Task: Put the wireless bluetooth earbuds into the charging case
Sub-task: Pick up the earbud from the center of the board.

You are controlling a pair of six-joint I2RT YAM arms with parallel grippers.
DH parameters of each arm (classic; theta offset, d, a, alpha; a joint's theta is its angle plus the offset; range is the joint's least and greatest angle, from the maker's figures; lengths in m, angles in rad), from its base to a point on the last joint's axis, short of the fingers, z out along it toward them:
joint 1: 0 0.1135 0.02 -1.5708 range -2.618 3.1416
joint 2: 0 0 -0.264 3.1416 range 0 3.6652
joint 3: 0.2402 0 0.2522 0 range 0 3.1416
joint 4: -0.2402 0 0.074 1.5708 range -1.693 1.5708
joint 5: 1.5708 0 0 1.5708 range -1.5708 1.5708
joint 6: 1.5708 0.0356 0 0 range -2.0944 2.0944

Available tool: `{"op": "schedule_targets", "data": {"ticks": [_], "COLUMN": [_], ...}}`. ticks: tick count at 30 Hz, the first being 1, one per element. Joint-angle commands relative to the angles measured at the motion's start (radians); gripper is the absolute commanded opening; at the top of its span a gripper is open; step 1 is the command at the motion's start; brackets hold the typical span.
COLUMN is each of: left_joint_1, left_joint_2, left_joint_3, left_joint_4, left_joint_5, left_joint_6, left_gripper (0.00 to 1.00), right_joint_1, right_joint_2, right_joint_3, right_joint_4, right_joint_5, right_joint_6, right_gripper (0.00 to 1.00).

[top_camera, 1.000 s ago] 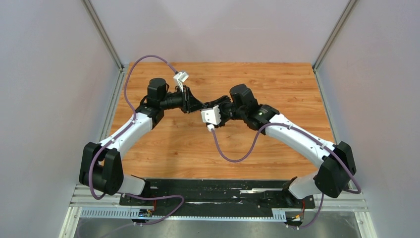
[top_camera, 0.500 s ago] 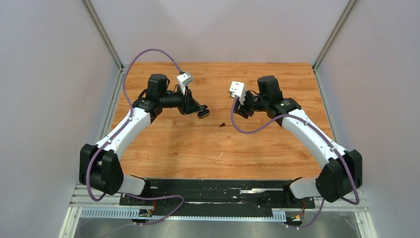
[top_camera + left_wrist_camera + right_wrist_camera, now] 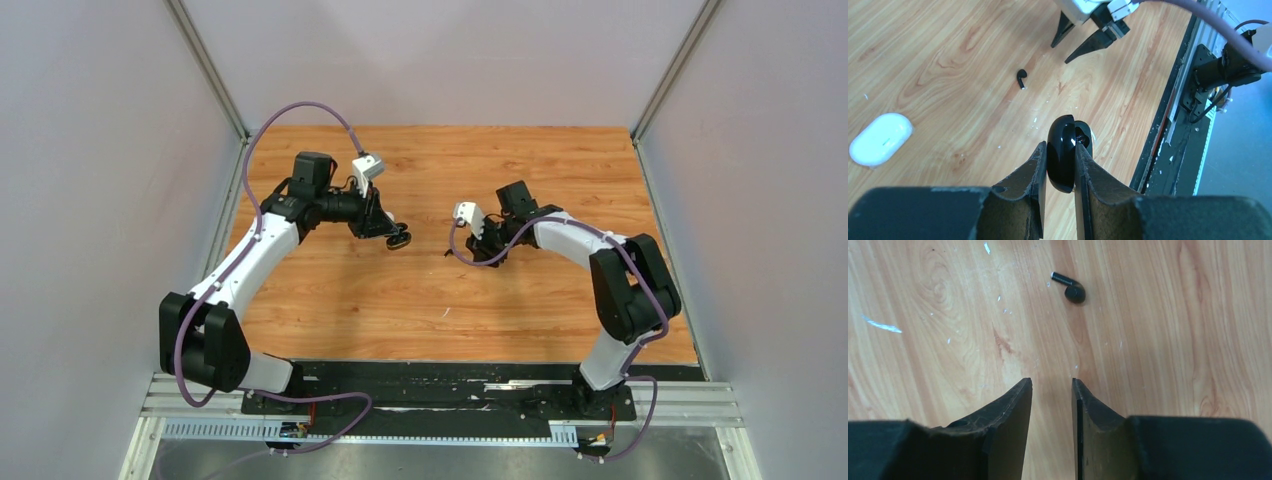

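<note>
Starting at the left of the left wrist view, we see a white oval case [image 3: 880,139] lying flat on the wooden table [image 3: 560,160], well apart from everything else. Next comes the left gripper [image 3: 1060,146], whose jaws are pinched on a glossy black charging case [image 3: 1064,132]. The case is held on edge above the wood, and its lid stands wide open, with the inside showing. Beyond it, on the bare boards between the two arms, lies a black earbud [image 3: 1072,289] with a short stem, resting on its side and touched by nothing. Farthest right is the right gripper [image 3: 1051,381], its jaws standing a little apart with only wood grain between them, so we judge that it grips nothing. From its own wrist camera the earbud sits ahead of the fingertips and slightly to the right of the gap, near but clear of both fingers, its stem pointing left in that view.
</note>
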Motion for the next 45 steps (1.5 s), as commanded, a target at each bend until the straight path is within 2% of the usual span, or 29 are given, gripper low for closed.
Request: {"op": "schedule_targets", "data": {"ticks": [1,3,14,17,25,30,37,45], "left_joint_1": [0.005,0.009,0.027,0.031,0.037,0.040,0.040,0.044], "left_joint_2": [-0.036,-0.041,-0.052,-0.057,-0.065,-0.064,-0.054,-0.059], "left_joint_3": [0.025,0.017,-0.008,-0.012,-0.026,-0.027,-0.032,-0.042], "left_joint_4": [-0.020,-0.007,0.032,0.033,0.036,0.038,0.061,0.063], "left_joint_5": [-0.002,-0.015,-0.021,-0.022,-0.022,-0.021,-0.021,-0.024], "left_joint_6": [0.008,-0.011,-0.044,-0.043,-0.042,-0.044,-0.060,-0.058], "left_gripper": [0.00,0.00,0.00,0.00,0.00,0.00,0.00,0.00], "right_joint_1": [0.026,0.040,0.069,0.082,0.090,0.089,0.091,0.100], "right_joint_2": [0.049,0.085,0.232,0.252,0.255,0.225,0.249,0.272], "right_joint_3": [0.016,0.030,0.152,0.166,0.176,0.150,0.176,0.195], "right_joint_4": [0.117,0.125,0.152,0.149,0.103,0.070,0.074,0.070], "right_joint_5": [-0.014,-0.003,-0.011,-0.010,-0.024,-0.051,-0.046,-0.027], "right_joint_6": [-0.114,-0.141,-0.137,-0.139,-0.136,-0.176,-0.148,-0.152], "right_gripper": [0.37,0.39,0.29,0.25,0.21,0.22,0.29,0.29]}}
